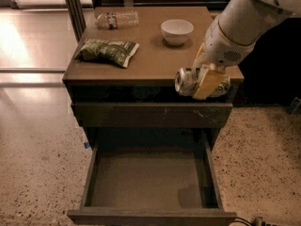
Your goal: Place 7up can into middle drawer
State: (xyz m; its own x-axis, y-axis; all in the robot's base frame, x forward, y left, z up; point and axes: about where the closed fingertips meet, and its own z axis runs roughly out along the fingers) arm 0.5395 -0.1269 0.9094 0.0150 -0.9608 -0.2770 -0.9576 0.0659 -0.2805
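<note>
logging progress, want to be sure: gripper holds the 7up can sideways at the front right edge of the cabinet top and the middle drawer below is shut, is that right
Yes: the middle drawer is shut, as the camera view shows. The rest holds: the gripper is shut on the 7up can, holding it sideways at the front right edge of the cabinet top.

Off the front-right edge of the cabinet top, the gripper clasps the 7up can above the middle drawer.
</note>
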